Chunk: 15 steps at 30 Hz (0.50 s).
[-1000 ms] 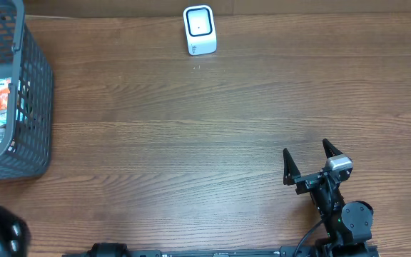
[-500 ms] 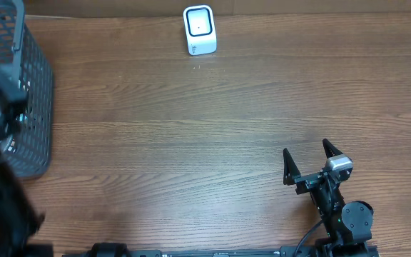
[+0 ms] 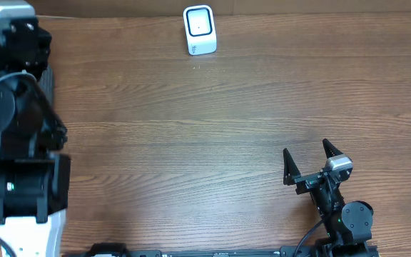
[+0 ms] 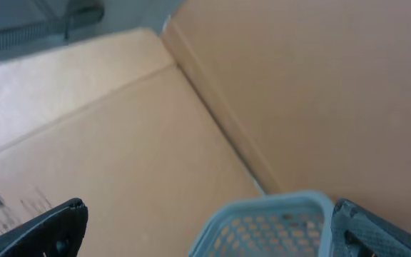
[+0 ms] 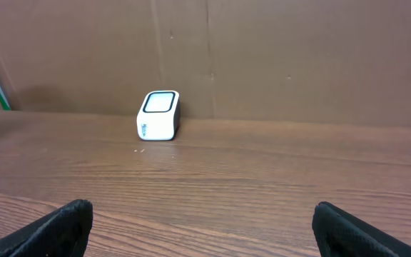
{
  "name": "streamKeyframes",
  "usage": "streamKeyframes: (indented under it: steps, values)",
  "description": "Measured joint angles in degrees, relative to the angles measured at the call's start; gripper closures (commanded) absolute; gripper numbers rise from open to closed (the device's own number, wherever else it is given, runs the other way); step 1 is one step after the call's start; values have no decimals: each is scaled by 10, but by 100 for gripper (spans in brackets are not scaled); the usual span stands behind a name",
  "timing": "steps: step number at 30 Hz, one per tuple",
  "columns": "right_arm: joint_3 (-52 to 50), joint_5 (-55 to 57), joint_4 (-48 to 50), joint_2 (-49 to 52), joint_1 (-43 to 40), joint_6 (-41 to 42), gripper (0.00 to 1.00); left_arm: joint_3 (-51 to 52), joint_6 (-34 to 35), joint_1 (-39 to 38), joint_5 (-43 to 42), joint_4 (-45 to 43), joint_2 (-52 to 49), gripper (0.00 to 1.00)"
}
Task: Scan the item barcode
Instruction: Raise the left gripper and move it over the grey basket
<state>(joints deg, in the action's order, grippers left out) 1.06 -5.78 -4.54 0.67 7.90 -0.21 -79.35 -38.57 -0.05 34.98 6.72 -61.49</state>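
We are at the opening step, fetching the item, and nothing is picked up yet. At 9 o'clock on the counter (image 3: 191,128), our left arm (image 3: 20,121) hangs over the spot where the grey mesh basket (image 4: 280,205) stands. From overhead the arm hides nearly all of it. In the left wrist view the left gripper (image 4: 207,214) is spread wide and empty, aimed across the basket's rim at the cardboard wall (image 4: 298,86) beyond. The item shows in no view; we judge that it lies inside the basket, beneath the arm. As we read it, the next move calls for tipping the wrist down until the contents come into sight. Then we lower between the walls without catching the mesh and close on one package so that its barcode can face outward.

At 12 o'clock, by the far edge, stands the white barcode scanner (image 3: 199,30), its window tilted upward, well apart from both arms. The carry has to end in front of that window.

At 5 o'clock the right gripper (image 3: 305,148) rests close to the near edge, jaws released and holding nothing, pointed at the scanner.

Faint dark print on the cardboard, at the lower left of the left wrist view, is too blurred to read. The marks on the scanner's front are too small, and no brand is legible.
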Motion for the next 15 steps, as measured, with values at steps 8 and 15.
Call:
streamKeyframes:
  steps: [8, 15]
  values:
    - [0, 0, 0, 0, 0, 0, 0, -53, 152, 151, -119, 129, -28, 0]
    - [0, 0, 0, 0, 0, 0, 0, -131, 271, 284, -282, 232, -84, 0]
